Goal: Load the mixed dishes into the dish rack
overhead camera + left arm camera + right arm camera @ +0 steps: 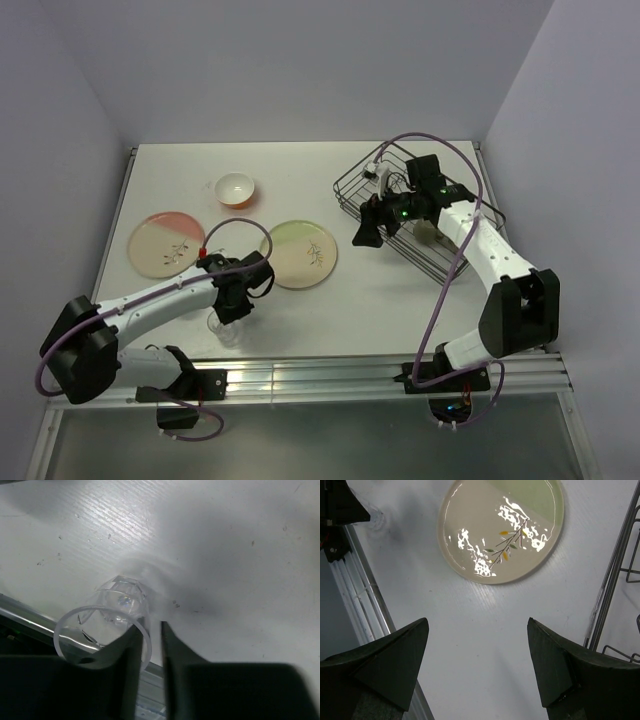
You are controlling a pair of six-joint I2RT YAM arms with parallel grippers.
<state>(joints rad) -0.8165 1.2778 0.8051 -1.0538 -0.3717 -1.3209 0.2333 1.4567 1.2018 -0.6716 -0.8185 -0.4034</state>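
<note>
No lettering, number, label or brand mark can be read in any view. The only printed marks are small leafy sprig motifs. One is on the round cream-and-green glazed plate, and another is on the round pink-and-cream glazed plate lying to the left of it. Both are drawings, not writing.

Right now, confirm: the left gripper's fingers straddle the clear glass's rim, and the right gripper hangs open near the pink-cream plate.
Wrong plate: the right gripper hangs open near the cream-green plate, as the right wrist view shows. The rest stands.
</note>
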